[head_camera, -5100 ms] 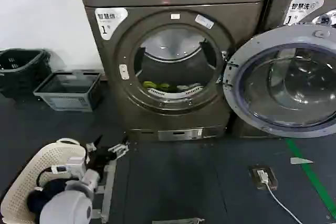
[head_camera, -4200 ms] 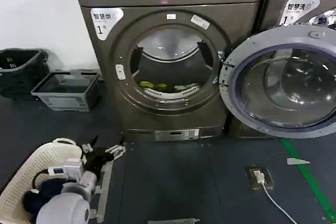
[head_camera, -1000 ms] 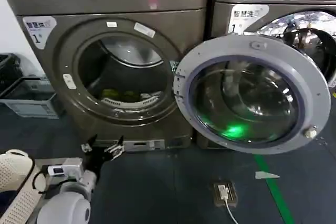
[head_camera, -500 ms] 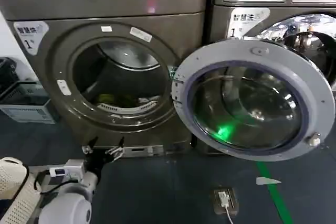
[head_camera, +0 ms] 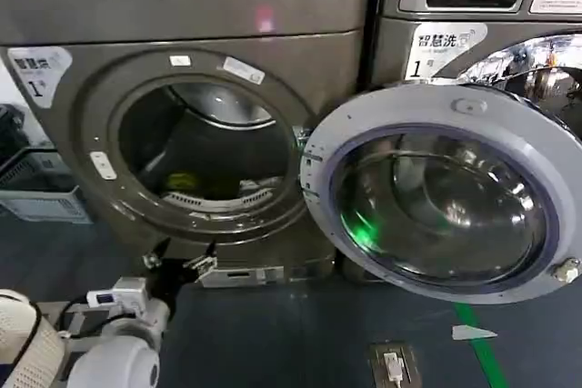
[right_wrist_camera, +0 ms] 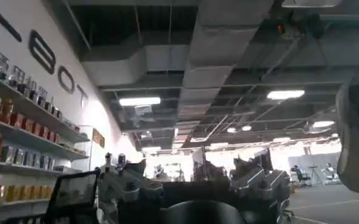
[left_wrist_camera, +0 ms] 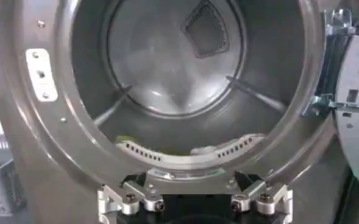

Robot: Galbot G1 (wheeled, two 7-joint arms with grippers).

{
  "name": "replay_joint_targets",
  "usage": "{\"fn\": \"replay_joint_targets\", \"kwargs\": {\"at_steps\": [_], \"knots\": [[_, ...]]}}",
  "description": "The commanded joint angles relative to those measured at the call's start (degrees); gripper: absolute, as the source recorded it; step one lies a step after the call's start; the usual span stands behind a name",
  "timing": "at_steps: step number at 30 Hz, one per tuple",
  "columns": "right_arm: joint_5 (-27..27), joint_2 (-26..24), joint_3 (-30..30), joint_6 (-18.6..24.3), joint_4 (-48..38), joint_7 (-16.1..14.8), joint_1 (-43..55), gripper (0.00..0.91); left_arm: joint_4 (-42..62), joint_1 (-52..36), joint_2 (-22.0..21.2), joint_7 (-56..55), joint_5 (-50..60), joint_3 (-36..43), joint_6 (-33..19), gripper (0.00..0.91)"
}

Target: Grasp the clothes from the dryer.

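The bronze-grey dryer point(head_camera: 273, 6) fills the head view, its round glass door point(head_camera: 446, 193) swung open to the right. Low in the dark drum lies a yellow-green piece of the clothes point(head_camera: 182, 179); the left wrist view shows it point(left_wrist_camera: 125, 140) beside a pale piece point(left_wrist_camera: 205, 149) behind the perforated lip. My left gripper point(head_camera: 182, 256) hangs open just below the porthole rim, outside the drum, with nothing between its fingers point(left_wrist_camera: 192, 182). My right gripper point(right_wrist_camera: 191, 176) points up at a ceiling, fingers spread and holding nothing.
A like machine with a shiny chrome drum point(head_camera: 536, 52) stands to the right, behind the open door. A grey crate point(head_camera: 36, 197) sits at the left, a white basket point(head_camera: 18, 343) at lower left. A floor socket point(head_camera: 393, 365) and green tape point(head_camera: 477, 352) lie on the dark floor.
The view has closed in on the dryer, so the porthole looks larger and nearer. The left gripper has stayed open, now just under the rim.
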Motion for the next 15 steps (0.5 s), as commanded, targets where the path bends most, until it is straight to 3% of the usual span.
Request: {"fn": "replay_joint_targets", "kwargs": {"at_steps": [1,15], "knots": [[-0.13,0.11,0.13,0.05,-0.35,-0.07,-0.12,0.907,-0.05,0.3,-0.15,-0.03,0.2,-0.08,2.81,0.907],[-0.25,0.41,-0.11,0.18,-0.28,-0.15,0.01,0.907,0.07,0.35,-0.23,-0.07,0.05,-0.08,2.81,0.907]]}}
